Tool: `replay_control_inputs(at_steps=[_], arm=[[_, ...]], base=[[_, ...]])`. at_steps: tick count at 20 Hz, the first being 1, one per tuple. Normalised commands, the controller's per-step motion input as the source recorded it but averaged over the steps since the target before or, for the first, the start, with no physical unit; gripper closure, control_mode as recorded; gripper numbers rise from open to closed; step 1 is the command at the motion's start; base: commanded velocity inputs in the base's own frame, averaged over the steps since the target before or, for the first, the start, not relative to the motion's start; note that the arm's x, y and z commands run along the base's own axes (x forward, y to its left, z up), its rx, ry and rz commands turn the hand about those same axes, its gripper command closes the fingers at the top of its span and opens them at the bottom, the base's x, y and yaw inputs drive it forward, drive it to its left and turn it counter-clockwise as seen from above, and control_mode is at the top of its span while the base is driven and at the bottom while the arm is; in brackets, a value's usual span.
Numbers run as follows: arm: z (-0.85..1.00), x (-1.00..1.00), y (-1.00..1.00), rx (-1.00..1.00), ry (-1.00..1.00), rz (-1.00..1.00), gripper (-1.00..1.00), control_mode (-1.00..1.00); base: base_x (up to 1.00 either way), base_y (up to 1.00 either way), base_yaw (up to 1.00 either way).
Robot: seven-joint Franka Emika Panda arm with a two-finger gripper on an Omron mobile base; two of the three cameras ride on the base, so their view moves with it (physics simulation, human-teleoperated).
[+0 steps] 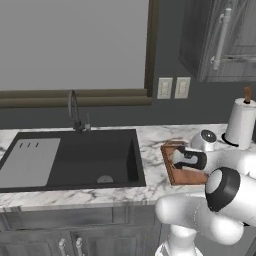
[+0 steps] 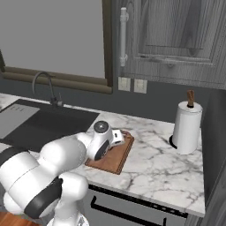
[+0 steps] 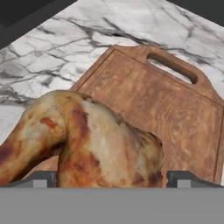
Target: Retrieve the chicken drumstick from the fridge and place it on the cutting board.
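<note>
Grained matt wooden cutting board (image 3: 175,113), veined glossy marble counter (image 3: 65,52), browned lumpy chicken drumstick (image 3: 87,140)

marble counter (image 2: 154,163), cutting board (image 2: 115,156), towel roll (image 2: 187,128)

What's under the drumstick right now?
The cutting board lies beneath the chicken drumstick, on the marble counter. The board area directly below the meat is hidden; contact unclear.

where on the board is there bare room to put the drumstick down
Bare wood runs across the cutting board from the drumstick up to its handle slot. Bare marble counter lies between board and paper towel roll. The near end is crowded by the end effector.
</note>
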Motion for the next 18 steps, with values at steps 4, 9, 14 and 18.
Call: replay_control_inputs(at_steps=[4,9,14,18], arm=[[-0.09,0.08,0.0,0.0,0.08,0.0,-1.0,-1.0],[-0.47,-0.1,0.0,-0.01,0.19,0.01,-1.0,-1.0],[-0.26,0.01,0.0,0.0,0.13,0.0,-1.0,-1.0],[-0.12,-0.03,0.0,0.0,0.05,0.0,-1.0,-1.0]], base=[[0.0,0.0,0.0],[0.0,0.0,0.0],[0.0,0.0,0.0],[0.0,0.0,0.0]])
